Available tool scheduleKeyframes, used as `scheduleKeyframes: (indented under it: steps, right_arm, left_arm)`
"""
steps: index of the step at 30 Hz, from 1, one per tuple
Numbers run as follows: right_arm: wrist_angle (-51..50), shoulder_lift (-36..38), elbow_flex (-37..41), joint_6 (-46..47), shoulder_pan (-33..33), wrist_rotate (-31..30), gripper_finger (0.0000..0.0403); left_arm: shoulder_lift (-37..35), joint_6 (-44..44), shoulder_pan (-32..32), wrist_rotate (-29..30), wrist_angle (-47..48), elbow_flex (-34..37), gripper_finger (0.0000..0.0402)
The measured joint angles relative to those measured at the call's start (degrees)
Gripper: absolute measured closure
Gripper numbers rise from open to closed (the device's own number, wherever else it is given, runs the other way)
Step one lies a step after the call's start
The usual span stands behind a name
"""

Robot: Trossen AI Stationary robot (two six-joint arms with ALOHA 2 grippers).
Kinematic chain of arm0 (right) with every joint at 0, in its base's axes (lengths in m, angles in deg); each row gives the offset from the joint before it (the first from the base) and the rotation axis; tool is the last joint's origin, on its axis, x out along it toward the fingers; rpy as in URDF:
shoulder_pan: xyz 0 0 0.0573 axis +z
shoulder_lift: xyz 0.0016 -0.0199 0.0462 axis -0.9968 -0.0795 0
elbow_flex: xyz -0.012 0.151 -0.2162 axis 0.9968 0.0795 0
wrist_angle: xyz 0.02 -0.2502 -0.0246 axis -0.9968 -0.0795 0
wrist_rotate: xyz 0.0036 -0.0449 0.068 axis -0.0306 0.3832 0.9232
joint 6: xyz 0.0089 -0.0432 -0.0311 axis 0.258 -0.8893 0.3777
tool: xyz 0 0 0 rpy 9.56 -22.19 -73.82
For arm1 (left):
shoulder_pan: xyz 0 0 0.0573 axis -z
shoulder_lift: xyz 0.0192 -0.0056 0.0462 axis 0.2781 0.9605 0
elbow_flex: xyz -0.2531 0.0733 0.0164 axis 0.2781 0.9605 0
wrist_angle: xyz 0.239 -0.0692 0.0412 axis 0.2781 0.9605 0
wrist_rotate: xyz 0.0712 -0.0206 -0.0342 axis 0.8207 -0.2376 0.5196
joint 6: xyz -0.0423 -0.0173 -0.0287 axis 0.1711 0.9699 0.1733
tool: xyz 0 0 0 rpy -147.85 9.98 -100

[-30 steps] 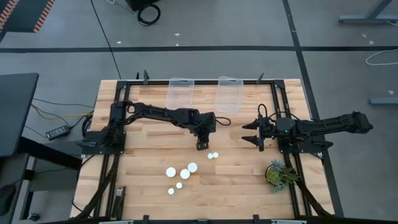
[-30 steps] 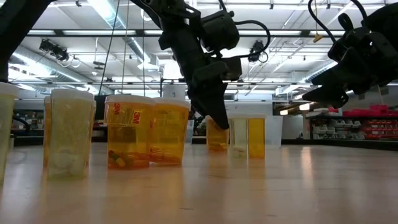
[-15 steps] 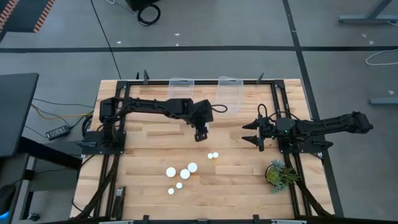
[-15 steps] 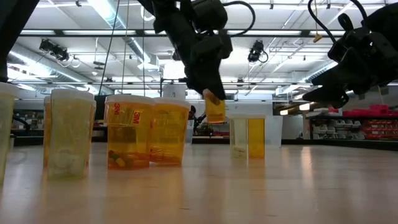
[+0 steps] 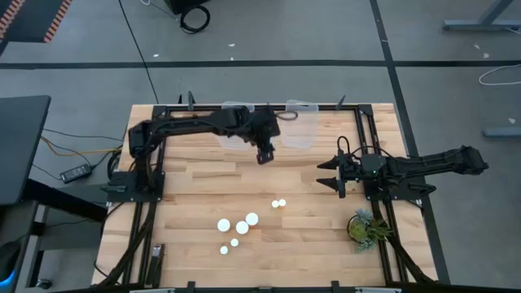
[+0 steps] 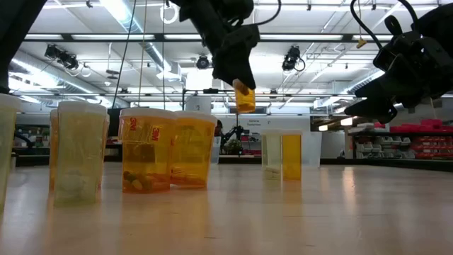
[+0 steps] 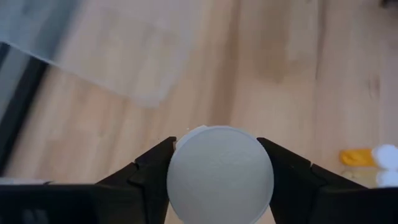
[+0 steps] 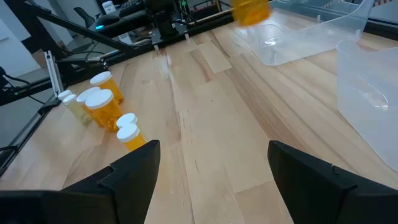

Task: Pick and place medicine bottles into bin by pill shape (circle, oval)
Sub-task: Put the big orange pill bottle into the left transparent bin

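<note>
Start at the left of the table in the high view. Your left gripper [image 5: 264, 155] hangs in the air just short of the two clear bins at the far edge, about 12 o'clock from the table's middle, in front of the gap between the left bin [image 5: 237, 124] and the right bin [image 5: 299, 123]. Its fingers are clamped on a bottle [image 6: 245, 96]; the left wrist view shows the white cap [image 7: 219, 172] pinched between both fingers [image 7: 151, 174], and the low view shows the orange body hanging clear of the wood.

This bottle looks like light, rigid plastic with smooth walls, so I judge it could twist or slip if you swing fast. The hold at the cap end looks sound. Whether its pills are round or oval cannot be read here.

Toward 6 o'clock of the table's middle, seven more bottles [image 5: 236, 228] wait upright: a loose cluster of five, with a pair [image 5: 279, 203] just to its right. Take each by the sides near the cap; the small ones would tip easily if nudged.

At 3 o'clock your right gripper [image 5: 335, 173] waits above the table with its fingers spread wide and nothing between them. Below it in the high view, a small potted plant [image 5: 364, 227] sits near the right edge.
</note>
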Motion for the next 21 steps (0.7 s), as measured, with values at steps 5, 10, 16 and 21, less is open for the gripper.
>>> scheduleKeyframes:
  steps: [5,10,16,21]
  right_arm:
    - [0.02,0.0,0.0,0.02,-0.01,0.0,0.0098]
    - [0.02,0.0,0.0,0.02,0.0,0.0,0.0098]
    - [0.03,0.0,0.01,0.01,-0.01,0.0,0.0098]
    - [0.04,0.0,0.0,0.02,0.0,0.0,0.0098]
  left_arm:
    - [0.0,-0.29,-4.57,0.22,4.0,-2.86,0.0192]
    - [0.03,-1.99,-9.71,0.39,9.11,-2.96,0.0181]
    - [0.24,-2.82,-15.45,1.42,9.47,-0.42,0.0193]
    - [0.26,-2.8,-19.73,1.4,7.14,3.44,0.0185]
